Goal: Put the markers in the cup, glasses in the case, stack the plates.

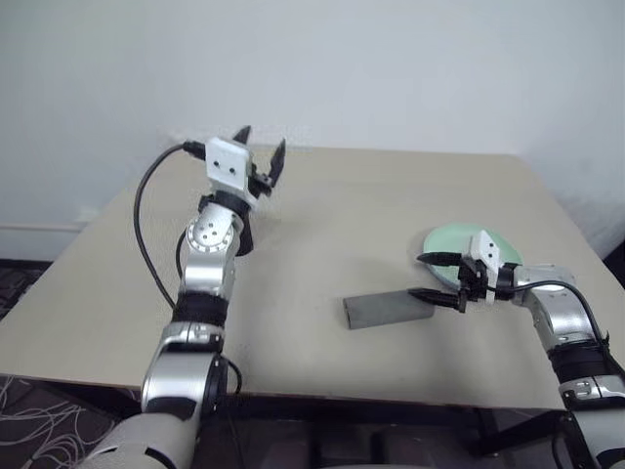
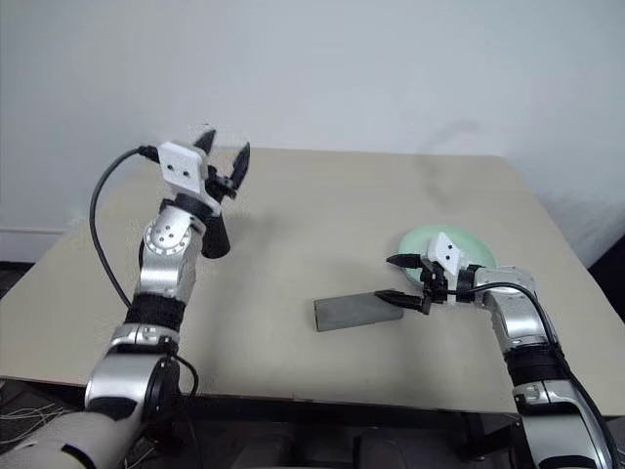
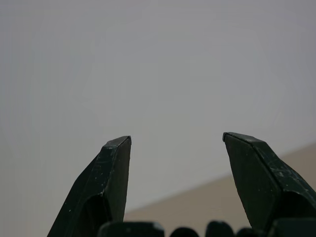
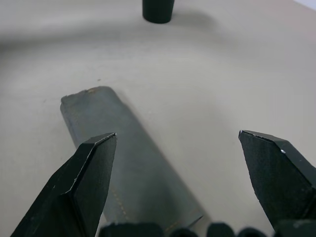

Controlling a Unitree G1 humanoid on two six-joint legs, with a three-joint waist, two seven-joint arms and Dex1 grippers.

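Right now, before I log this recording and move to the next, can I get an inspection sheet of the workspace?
Surface: beige rectangular table, mostly bare.
Job's things: grey flat fabric case lying closed near the front edge; pale mint green round plate to its right; black tapered plastic cup upright on the left, partly behind the left arm.
Clutter: nothing seen.
Grippers: left gripper raised above the table, open, holding nothing; right gripper open, low at the case's right end.
Cables: black cable looping beside the left arm.
Surroundings: plain white wall.
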